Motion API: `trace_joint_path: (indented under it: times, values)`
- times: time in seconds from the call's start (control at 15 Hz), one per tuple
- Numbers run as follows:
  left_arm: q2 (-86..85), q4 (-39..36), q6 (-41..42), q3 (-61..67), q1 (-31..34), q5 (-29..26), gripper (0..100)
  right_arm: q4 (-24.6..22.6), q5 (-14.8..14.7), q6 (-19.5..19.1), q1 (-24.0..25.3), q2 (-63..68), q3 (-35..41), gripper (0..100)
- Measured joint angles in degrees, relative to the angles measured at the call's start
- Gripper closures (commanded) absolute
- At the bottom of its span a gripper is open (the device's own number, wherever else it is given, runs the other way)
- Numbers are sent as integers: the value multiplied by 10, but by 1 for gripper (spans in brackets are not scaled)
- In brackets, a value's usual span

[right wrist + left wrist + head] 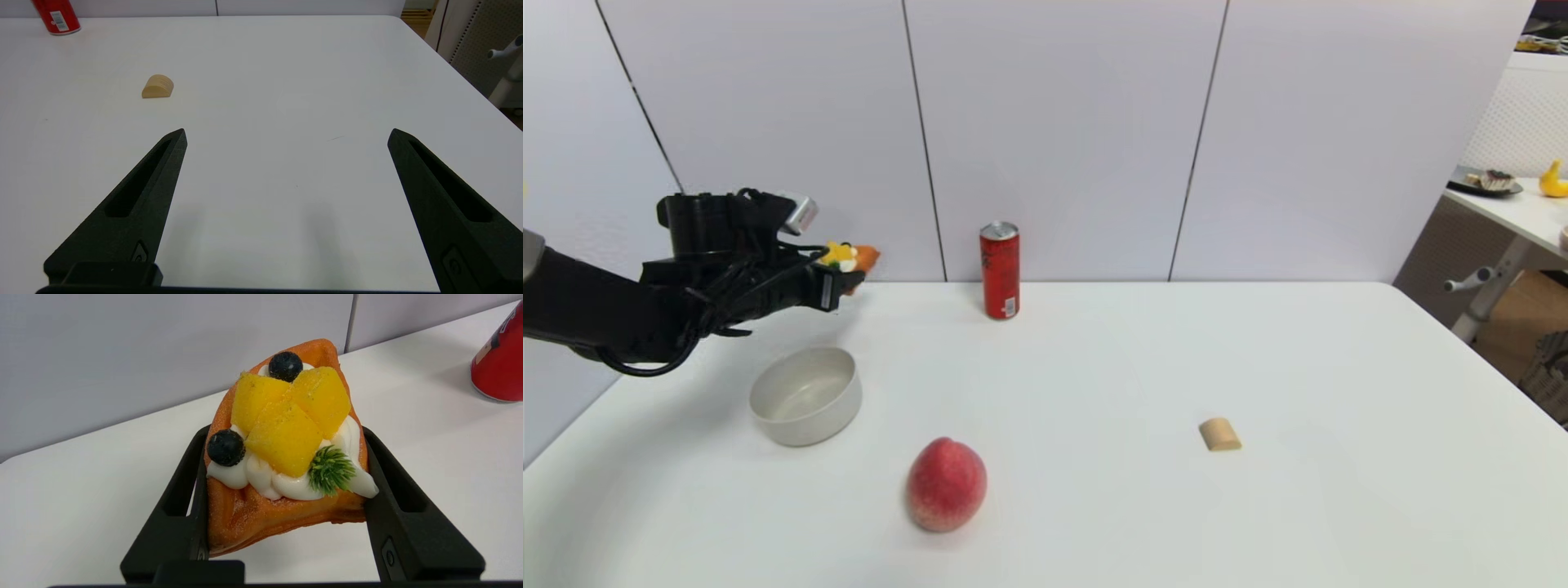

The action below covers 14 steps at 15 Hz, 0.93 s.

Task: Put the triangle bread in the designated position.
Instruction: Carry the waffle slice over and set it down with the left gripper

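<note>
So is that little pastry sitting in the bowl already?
No, the left gripper holds the bread in the air, beyond the bowl, which has nothing in it.

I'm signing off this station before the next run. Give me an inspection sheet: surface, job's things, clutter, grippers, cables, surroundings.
Surface: white table, no spills seen.
Job's things: bread held in the air above the table's far left, behind the bowl.
Clutter: bowl, peach, red can upright at the back, tan block.
Grippers: left gripper shut on the bread, jaws on its two sides; right gripper open, holding nothing, over bare table.
Cables: black cables looped along the left arm.
Surroundings: grey panel wall; another table at far right.
</note>
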Motion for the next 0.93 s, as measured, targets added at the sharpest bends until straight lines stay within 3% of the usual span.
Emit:
trace_joint_path:
  times: [0.4, 0.93]
  values:
    - [0, 223, -28, -116, 0, -2, 100, 0, 0, 0, 0, 0, 0, 0]
    - [16, 447, -43, -225, 0, -2, 100, 0, 0, 0, 0, 0, 0, 0]
